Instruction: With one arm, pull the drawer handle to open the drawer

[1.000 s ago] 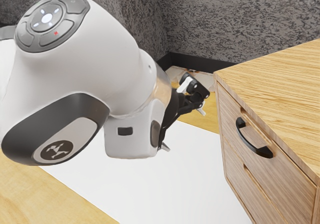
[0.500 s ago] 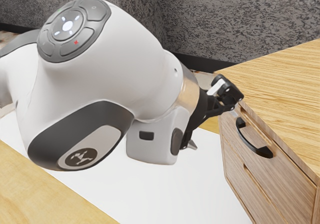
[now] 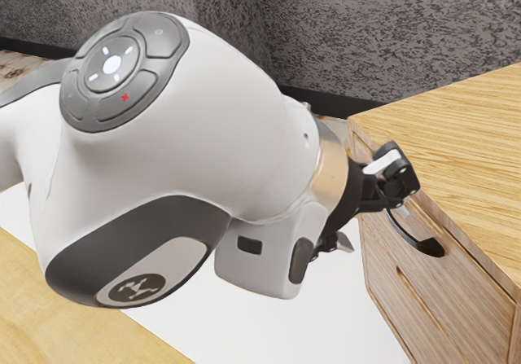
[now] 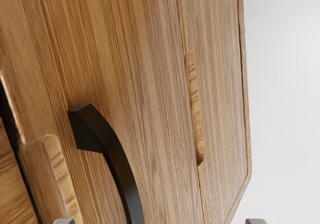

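The gripper (image 3: pixel 397 191) is pressed close to the front of the wooden cabinet (image 3: pixel 456 136), at the upper end of the drawer handle (image 3: pixel 422 240). The jaws stand wide apart: in the wrist view the two grey fingertips (image 4: pixel 63 221) sit far from each other, and the handle (image 4: pixel 107 149) runs down between them, nearer one tip than the other, with neither tip seen touching it. The handle is a slim black bar that bows out from the wood in a shallow arc, with a squared foot where it meets the top drawer front (image 4: pixel 130 58). That front is light oak with a straight grain. Beyond the jaws, farther down the cabinet face, lies the lower drawer (image 4: pixel 215 83), which has a narrow wooden grip (image 4: pixel 194 108) instead of a black bar. A white mat (image 3: pixel 244 315) lies under the arm beside the cabinet.
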Robot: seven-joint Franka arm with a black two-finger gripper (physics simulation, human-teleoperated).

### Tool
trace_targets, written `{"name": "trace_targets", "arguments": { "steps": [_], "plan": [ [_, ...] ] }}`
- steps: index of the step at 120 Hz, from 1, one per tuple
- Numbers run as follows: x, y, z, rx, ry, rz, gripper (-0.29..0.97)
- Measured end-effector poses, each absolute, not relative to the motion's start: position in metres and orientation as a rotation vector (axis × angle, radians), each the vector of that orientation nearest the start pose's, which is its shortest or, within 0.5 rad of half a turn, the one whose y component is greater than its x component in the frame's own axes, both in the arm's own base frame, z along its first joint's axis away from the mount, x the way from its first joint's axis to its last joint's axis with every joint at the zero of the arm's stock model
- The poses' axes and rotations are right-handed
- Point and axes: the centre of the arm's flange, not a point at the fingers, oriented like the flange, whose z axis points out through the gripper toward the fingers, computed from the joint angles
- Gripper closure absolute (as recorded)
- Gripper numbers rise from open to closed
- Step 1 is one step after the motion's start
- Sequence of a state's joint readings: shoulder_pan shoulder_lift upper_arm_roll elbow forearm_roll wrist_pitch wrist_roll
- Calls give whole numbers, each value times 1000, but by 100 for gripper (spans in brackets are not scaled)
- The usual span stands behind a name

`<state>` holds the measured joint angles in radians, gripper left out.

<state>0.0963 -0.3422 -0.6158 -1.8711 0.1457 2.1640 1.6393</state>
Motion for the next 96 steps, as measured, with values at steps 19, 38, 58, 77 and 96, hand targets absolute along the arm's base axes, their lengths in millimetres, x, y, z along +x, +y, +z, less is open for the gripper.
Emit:
{"name": "trace_targets", "arguments": {
  "steps": [19, 38, 58, 77, 96],
  "plan": [
    [422, -296, 684, -1101, 2285, -384, 28],
    [431, -294, 676, -1106, 2302, -374, 29],
    [438, -293, 673, -1107, 2314, -374, 29],
    [442, -292, 671, -1106, 2321, -374, 30],
    [446, -287, 668, -1119, 2321, -362, 30]
  ]
}}
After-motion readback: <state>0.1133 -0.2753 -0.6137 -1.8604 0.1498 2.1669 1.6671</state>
